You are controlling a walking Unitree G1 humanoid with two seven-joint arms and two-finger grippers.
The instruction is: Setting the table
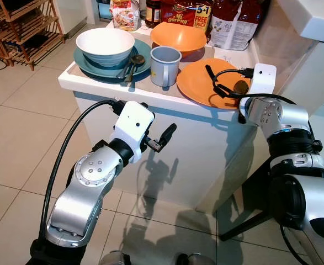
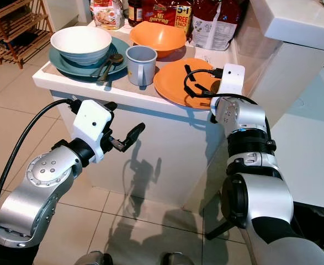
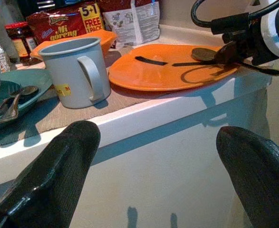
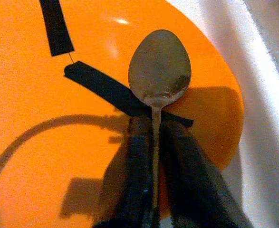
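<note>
An orange plate (image 1: 197, 83) lies on the white counter (image 1: 95, 83) near its right corner. My right gripper (image 4: 151, 124) is low over the plate, shut on the handle of a metal spoon (image 4: 159, 66) whose bowl rests on the plate's surface. A grey mug (image 1: 164, 65) stands left of the plate. Further left a white bowl (image 1: 105, 45) sits on a teal plate (image 1: 90, 66), with cutlery (image 1: 131, 65) beside the bowl. An orange bowl (image 1: 178, 37) stands behind the mug. My left gripper (image 3: 158, 135) is open and holds nothing, in front of the counter's side, below the mug.
Food packets (image 1: 195, 14) and a jar (image 1: 152, 11) line the back of the counter. A wooden rack (image 1: 24, 27) stands on the tiled floor at the far left. A higher white countertop (image 1: 316, 19) juts in at the upper right.
</note>
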